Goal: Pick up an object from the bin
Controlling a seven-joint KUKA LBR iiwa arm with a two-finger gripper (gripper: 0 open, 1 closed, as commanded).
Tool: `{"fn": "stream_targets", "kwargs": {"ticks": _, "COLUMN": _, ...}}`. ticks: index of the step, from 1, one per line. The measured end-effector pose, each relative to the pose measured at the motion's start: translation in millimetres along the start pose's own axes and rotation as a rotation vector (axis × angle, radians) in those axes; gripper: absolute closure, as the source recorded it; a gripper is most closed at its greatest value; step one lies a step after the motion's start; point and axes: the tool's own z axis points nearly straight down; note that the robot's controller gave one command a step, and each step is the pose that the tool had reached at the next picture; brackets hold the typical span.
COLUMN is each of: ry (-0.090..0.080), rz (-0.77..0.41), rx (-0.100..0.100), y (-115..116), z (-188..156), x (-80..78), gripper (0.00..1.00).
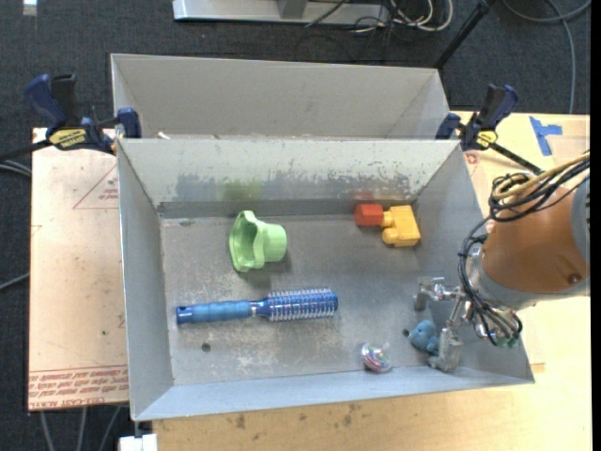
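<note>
Fingers [447, 353] of the gripper [439, 327] stand apart, as far as we can tell, on either side of a small blue object [422, 334] in the near right corner of the bin [141, 280], not clamped on it. Just left lies a small round multicoloured trinket [377, 357]. Farther left we see a blue hairbrush [258, 308], and behind it a green cup [255, 241] on its side. An orange block [369, 215] touches a yellow block [403, 226] near the back wall.
</note>
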Motion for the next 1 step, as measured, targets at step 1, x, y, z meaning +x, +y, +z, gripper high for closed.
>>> {"fn": "stream_targets", "kwargs": {"ticks": 1, "ry": 0.004, "rz": 0.0, "rx": -0.001, "y": 0.1, "z": 0.7, "x": 1.3, "gripper": 1.0}}
